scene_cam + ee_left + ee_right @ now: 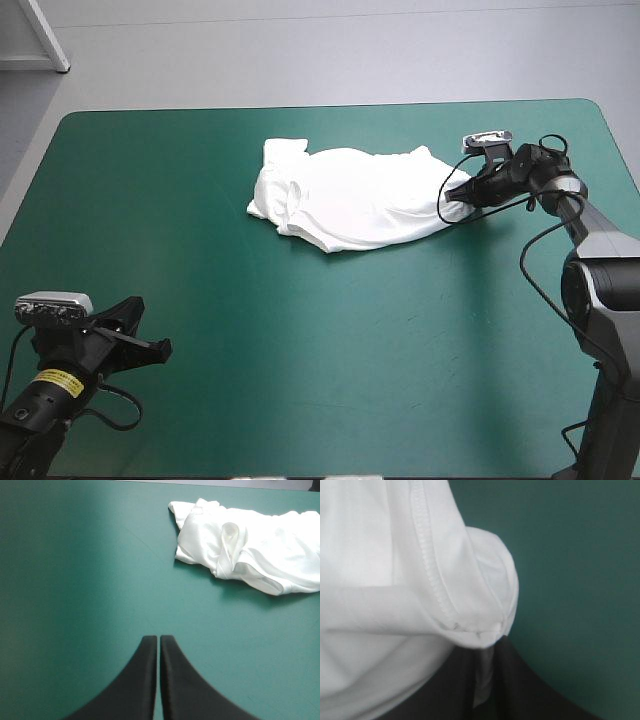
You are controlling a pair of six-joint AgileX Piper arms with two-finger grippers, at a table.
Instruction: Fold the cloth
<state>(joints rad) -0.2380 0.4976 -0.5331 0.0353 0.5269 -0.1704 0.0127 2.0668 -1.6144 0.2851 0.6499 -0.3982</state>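
Note:
The white T-shirt (350,197) lies as a loosely bunched heap on the far middle of the teal-green table. My right gripper (458,196) is at its right end, closing on the T-shirt; in the right wrist view a hemmed edge of the T-shirt (430,595) drapes over the fingertips and white cloth runs down between the black fingers (520,685). My left gripper (158,349) hovers high near the table's front left corner, far from the shirt. Its fingers (145,680) are shut with nothing between them, and the T-shirt (250,550) lies well ahead of it.
Bare teal-green cover (300,330) stretches between the left gripper and the shirt. A black cable loops beside the right wrist over the shirt's right end.

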